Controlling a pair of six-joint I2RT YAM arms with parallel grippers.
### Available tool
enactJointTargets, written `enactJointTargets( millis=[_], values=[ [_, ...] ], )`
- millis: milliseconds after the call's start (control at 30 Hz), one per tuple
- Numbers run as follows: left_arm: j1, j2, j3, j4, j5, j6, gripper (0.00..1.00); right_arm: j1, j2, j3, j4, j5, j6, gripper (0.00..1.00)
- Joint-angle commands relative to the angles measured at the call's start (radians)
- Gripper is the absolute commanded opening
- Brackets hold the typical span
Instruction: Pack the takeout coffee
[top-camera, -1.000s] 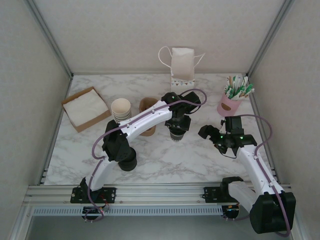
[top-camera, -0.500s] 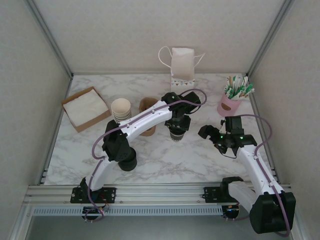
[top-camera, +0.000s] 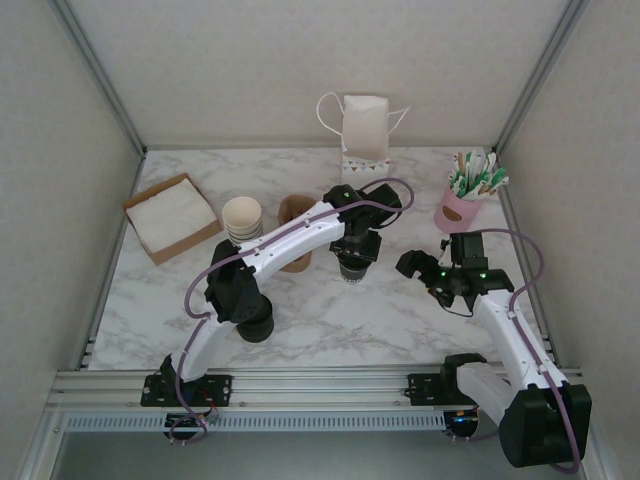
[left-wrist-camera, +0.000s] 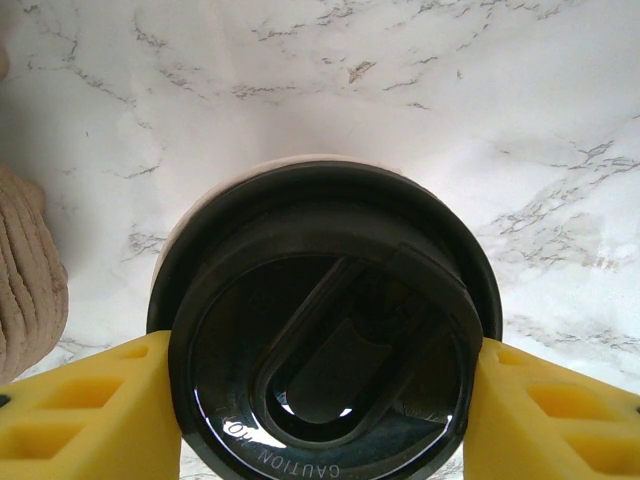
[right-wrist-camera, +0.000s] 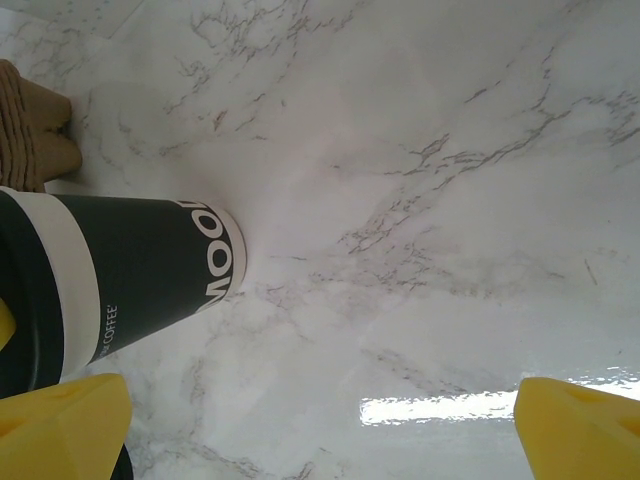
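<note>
Overhead, the left gripper (top-camera: 352, 265) hides the upper part of the takeout coffee (top-camera: 349, 279). The left wrist view cuts the coffee's lid (left-wrist-camera: 325, 340) at its near rim (embossed lettering partly lost). Left of the coffee, a brown ribbed stack (left-wrist-camera: 25, 270) runs off frame.

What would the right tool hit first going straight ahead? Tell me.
Probably the bare marble tabletop: the open right tool points at it, with the takeout coffee off to one side. Depth is unclear.
</note>
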Motion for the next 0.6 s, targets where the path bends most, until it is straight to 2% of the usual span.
enactJointTargets(
  millis=[0, 567],
  values=[
    [-0.01, 0.007, 0.012, -0.005, -0.031, 0.012, 0.51, -0.008, -0.008, -0.01, 0.0, -0.018, -0.013, 0.99],
    [-0.008, -0.004, 0.034, 0.001, -0.059, 0.012, 0.51, -0.009, -0.008, -0.008, 0.0, -0.026, -0.015, 0.99]
  ],
)
